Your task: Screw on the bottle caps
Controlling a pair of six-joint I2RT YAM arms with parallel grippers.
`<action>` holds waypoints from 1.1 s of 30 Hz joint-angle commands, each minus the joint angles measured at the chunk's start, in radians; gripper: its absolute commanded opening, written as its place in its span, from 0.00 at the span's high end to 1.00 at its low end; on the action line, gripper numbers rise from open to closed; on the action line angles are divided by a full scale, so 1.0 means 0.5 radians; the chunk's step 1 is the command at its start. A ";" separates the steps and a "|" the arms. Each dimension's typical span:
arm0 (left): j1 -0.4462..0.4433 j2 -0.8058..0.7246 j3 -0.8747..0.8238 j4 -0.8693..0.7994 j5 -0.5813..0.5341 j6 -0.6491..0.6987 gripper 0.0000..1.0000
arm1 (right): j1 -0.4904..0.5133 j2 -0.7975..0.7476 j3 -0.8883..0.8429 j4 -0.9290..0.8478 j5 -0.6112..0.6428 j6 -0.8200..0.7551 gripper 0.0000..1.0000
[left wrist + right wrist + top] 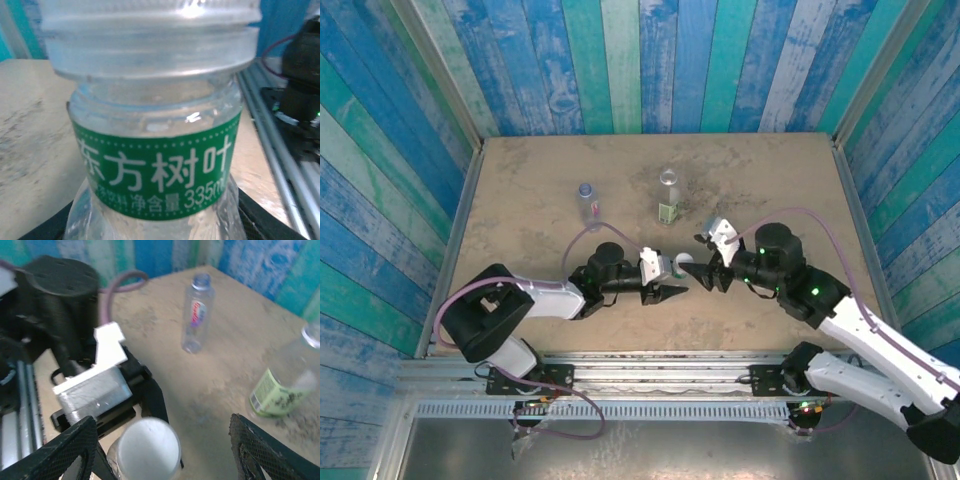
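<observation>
In the air above the middle of the table, the left hand [675, 277] pinches an upright dark-green-label bottle [155, 170], with a white cap [149, 446] on its mouth. The right hand [704, 262] has its fingers spread on either side of that cap; contact cannot be told. Nearer the far edge stand a blue-capped purple-label bottle [587, 203] and a pale-green-label bottle [668, 198], well apart.
</observation>
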 commanded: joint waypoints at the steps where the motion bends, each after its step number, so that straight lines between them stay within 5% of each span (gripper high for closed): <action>1: 0.007 -0.127 0.041 -0.093 0.327 0.095 0.53 | -0.018 -0.024 0.035 -0.122 -0.334 -0.233 0.27; 10: 0.007 -0.170 0.060 -0.083 0.467 0.115 0.53 | -0.026 0.139 0.056 -0.133 -0.541 -0.201 0.35; 17: 0.006 -0.170 0.061 -0.089 0.443 0.121 0.53 | -0.026 0.250 0.073 -0.121 -0.607 -0.208 0.57; 23: 0.008 -0.162 -0.016 0.198 0.122 -0.040 0.53 | -0.026 0.268 0.052 -0.025 -0.502 -0.112 0.66; 33: 0.006 -0.061 0.045 0.340 -0.336 -0.144 0.53 | 0.014 0.281 -0.129 0.377 0.029 0.345 0.65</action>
